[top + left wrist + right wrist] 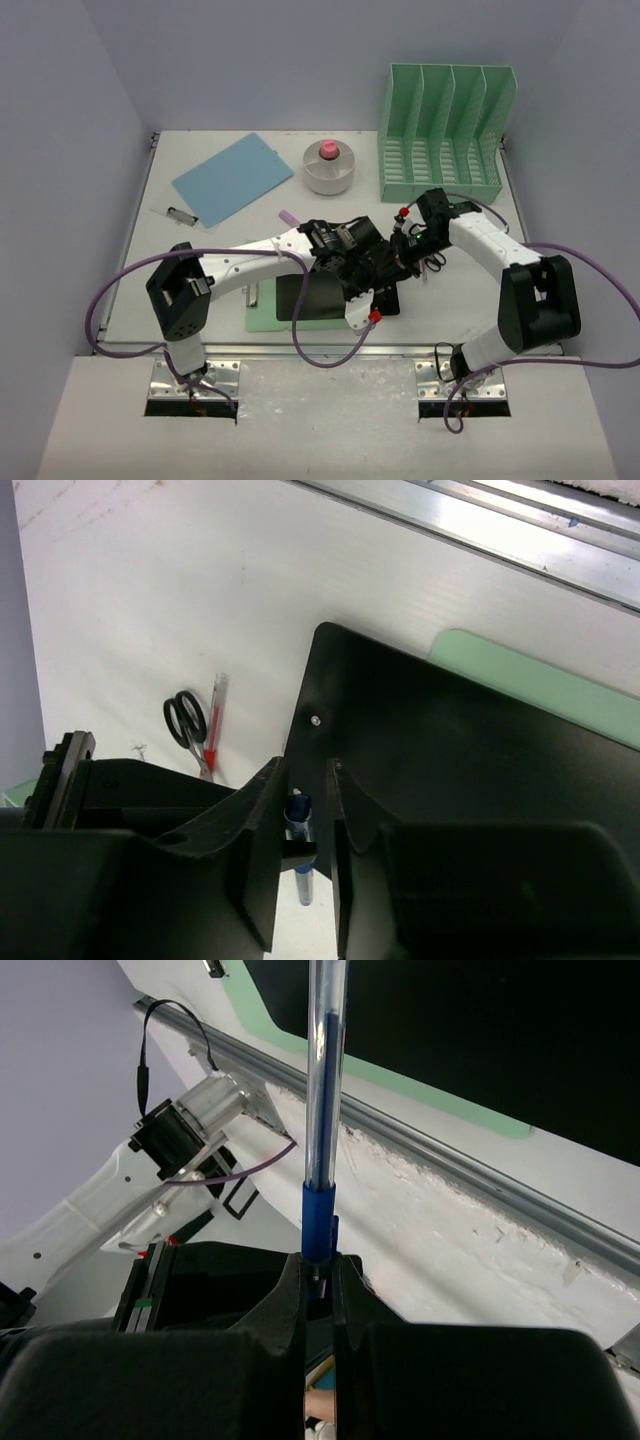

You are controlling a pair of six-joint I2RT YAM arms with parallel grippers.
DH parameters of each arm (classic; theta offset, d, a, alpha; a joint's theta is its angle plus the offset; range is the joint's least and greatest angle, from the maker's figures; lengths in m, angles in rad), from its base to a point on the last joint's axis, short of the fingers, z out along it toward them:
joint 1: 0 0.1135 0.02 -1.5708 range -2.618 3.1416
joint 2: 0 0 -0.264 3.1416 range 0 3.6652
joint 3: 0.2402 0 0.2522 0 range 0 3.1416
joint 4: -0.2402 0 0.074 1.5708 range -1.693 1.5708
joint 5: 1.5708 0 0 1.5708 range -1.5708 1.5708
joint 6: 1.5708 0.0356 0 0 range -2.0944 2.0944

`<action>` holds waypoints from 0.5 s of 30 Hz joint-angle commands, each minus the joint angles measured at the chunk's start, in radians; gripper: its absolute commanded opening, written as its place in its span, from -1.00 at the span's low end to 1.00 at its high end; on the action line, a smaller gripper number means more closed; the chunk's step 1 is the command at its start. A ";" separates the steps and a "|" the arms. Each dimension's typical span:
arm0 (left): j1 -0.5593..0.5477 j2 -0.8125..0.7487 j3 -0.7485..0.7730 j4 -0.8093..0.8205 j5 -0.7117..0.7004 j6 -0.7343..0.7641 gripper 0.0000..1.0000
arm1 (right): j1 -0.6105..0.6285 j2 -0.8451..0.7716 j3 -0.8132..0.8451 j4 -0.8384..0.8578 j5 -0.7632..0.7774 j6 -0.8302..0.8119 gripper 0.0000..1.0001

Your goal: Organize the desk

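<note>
The off-white desk (pixel 215 262) holds scattered stationery, and both grippers meet above its middle. My right gripper (pixel 320 1265) is shut on the blue cap end of a clear-barrelled blue pen (pixel 323 1110), which sticks straight out from its jaws. In the left wrist view the pen's other end (pixel 298 825) sits between the fingers of my left gripper (pixel 306 815). Those jaws stand narrowly apart, with a gap showing beside the pen. From above, the left gripper (pixel 378 265) and the right gripper (pixel 405 245) face each other over a black board (pixel 305 297).
The black board lies on a mint-green pad (pixel 262 318). Scissors (pixel 187 720) and a red pen (pixel 213 735) lie beside it. At the back are a blue clipboard (pixel 232 178), a white round container with a pink lid (pixel 328 166) and a mint-green file rack (pixel 445 130). A metal rail (pixel 520 530) edges the desk.
</note>
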 commanded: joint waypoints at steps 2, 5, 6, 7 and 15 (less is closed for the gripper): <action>0.001 0.007 0.013 0.021 -0.051 0.014 -0.66 | 0.014 -0.044 -0.015 -0.014 -0.036 0.007 -0.97; 0.001 -0.010 -0.018 0.061 -0.061 0.026 -0.83 | 0.017 -0.047 -0.020 -0.013 -0.047 0.010 -0.97; 0.001 -0.016 -0.039 0.075 -0.064 0.029 -0.88 | 0.019 -0.047 -0.020 -0.011 -0.050 0.008 -0.97; 0.001 -0.026 -0.047 0.087 -0.068 0.040 -0.98 | 0.022 -0.050 -0.021 -0.007 -0.053 0.008 -0.97; 0.001 -0.104 -0.081 0.075 -0.016 0.036 -1.00 | 0.020 -0.083 -0.011 0.033 -0.090 -0.041 0.82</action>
